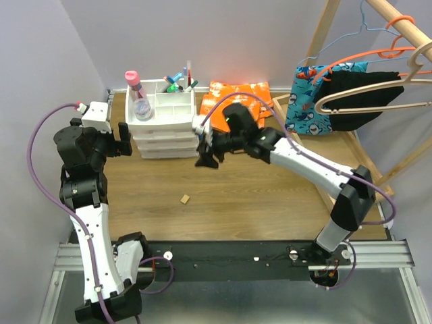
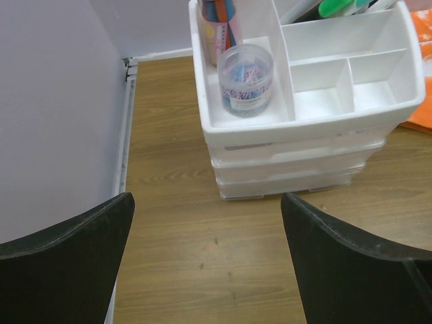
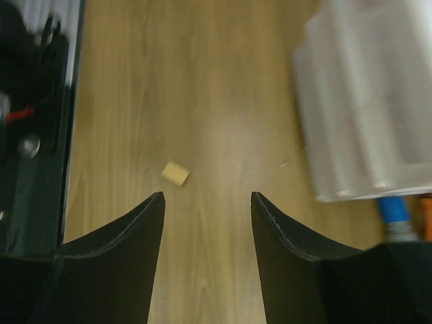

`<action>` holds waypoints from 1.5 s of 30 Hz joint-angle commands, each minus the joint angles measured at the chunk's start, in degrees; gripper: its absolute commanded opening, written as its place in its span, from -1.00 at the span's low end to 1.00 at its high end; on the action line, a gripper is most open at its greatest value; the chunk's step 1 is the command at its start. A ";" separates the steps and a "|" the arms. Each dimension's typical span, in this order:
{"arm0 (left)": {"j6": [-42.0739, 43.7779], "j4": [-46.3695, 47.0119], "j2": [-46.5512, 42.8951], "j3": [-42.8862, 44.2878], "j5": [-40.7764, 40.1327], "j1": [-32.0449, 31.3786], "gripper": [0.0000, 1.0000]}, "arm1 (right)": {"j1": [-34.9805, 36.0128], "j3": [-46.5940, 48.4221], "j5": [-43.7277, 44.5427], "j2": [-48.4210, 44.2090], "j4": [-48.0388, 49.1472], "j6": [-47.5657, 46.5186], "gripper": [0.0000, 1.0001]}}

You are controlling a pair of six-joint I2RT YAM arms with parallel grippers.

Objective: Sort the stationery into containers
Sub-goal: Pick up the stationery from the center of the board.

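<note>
**Drawer unit** [image 1: 164, 125]: white, three drawers, far left of the desk [image 1: 270, 196]. Its top tray holds a pink-capped bottle [image 1: 138, 98] at the left and pens [image 1: 183, 79] at the far side.
**Orange cloth** [image 1: 239, 93]: just right of the unit.
**Tan block** [image 1: 184, 198]: alone on the near desk, also in the right wrist view.
**Clear jar** [image 2: 246, 77]: coloured clips inside, plain only in the left wrist view; label unreadable.
**Left end effector** [image 1: 125, 140]: jaws wide, empty, just left of the unit.
**Right end effector** [image 1: 206, 152]: jaws apart, empty, just right of the unit.

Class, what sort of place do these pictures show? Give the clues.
Probably a robotics lab staged as a home corner: arms bolted to a rail, a white drawer unit holding stationery, clothes hangers.
</note>
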 commanded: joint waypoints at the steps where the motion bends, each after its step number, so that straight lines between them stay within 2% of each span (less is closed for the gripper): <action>1: 0.45 -2.82 -0.55 0.16 -4.62 -0.96 0.97 | 5.04 2.11 -0.80 6.43 -22.14 -20.94 0.18; 3: 0.00 -2.56 -0.64 0.07 -5.05 -1.57 0.97 | 8.28 6.66 0.70 12.06 -27.62 -29.74 0.12; 4: 0.09 -2.21 -0.73 -0.02 -5.49 -1.84 0.97 | 9.17 8.43 1.84 13.90 -32.25 -31.85 0.11; 7: 0.44 -1.68 -0.99 0.42 -7.42 -2.89 0.97 | 11.64 13.08 2.72 20.67 -35.28 -35.12 0.08; 16: -0.79 -3.17 -1.35 1.83 -9.36 -4.83 0.97 | 14.54 20.22 6.59 29.99 -32.83 -40.57 0.05; 23: -1.58 -3.52 -1.43 2.35 -8.84 -5.27 0.97 | 14.63 23.47 8.53 33.86 -29.75 -41.80 0.05; 32: -1.67 -3.78 -1.08 2.09 -8.48 -5.35 0.97 | 14.63 29.70 8.35 39.23 -31.33 -42.24 0.05; 37: -1.40 -4.05 -1.08 2.00 -8.92 -5.53 0.97 | 14.54 33.93 8.71 43.18 -35.45 -43.56 0.05; 45: -1.75 -3.79 -1.08 1.48 -8.57 -5.62 0.98 | 15.16 30.43 9.85 42.31 -41.18 -48.22 0.01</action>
